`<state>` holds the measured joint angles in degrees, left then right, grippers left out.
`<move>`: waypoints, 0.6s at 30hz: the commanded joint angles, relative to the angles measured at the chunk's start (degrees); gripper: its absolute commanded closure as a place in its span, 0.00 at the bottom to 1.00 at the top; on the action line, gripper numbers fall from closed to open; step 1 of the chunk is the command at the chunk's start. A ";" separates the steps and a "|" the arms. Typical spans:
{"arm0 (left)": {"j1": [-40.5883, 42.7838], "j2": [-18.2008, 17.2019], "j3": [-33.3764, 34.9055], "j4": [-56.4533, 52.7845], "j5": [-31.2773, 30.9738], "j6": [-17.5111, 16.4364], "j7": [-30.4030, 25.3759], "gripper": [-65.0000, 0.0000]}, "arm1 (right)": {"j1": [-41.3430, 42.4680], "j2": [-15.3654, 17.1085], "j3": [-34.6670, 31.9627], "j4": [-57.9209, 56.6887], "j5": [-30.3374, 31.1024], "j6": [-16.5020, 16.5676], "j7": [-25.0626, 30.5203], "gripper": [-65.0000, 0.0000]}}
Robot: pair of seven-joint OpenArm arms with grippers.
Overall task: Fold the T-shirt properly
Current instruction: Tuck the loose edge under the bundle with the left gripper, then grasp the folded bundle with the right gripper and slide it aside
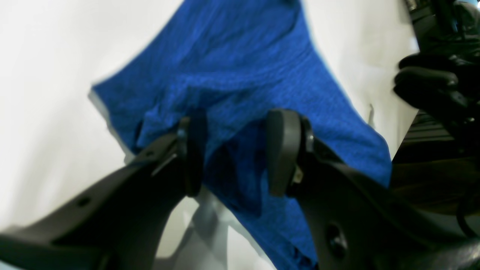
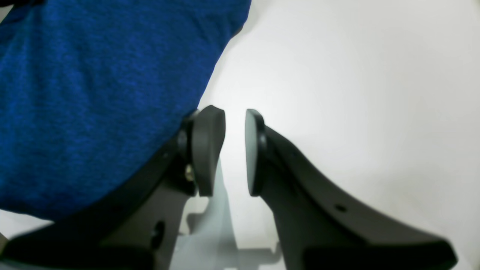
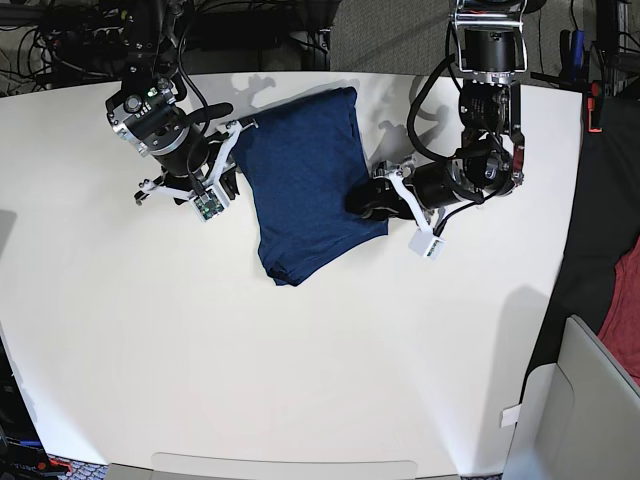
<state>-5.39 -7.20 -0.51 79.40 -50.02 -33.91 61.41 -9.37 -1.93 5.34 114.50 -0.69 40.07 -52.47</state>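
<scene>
- The T-shirt [image 3: 308, 185], folded into a blue rectangle, lies on the white table [image 3: 300, 350] between both arms.
- Left gripper [image 1: 234, 152]: jaws apart, hovering empty above the shirt near its edge.
- Right gripper [image 2: 235, 150]: narrowly parted, empty, beside the opposite edge.

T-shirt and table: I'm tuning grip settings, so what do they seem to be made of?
T-shirt: soft knit fabric, likely cotton blend, matte; flecked blue weave and wrinkles show in the wrist views. Table: smooth white surface, probably laminate, slightly glossy; it carries soft shadows.
</scene>
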 commanded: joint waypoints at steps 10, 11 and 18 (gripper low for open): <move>3.76 -3.48 -2.70 13.04 -0.05 -0.07 0.35 0.62 | 0.18 0.04 -0.20 2.03 1.00 -0.07 1.35 0.82; 4.73 -3.48 -3.84 15.24 -0.05 -0.07 0.35 0.62 | 0.18 -0.04 -0.20 2.21 2.14 -0.07 1.35 0.82; 8.77 -3.92 -7.79 23.95 -0.05 -0.07 0.35 0.78 | 1.06 -2.33 -1.87 2.29 10.49 -0.07 -3.40 0.88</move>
<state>4.51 -10.63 -8.05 102.26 -48.97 -33.69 62.98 -9.15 -3.92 3.86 115.66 8.58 39.68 -57.43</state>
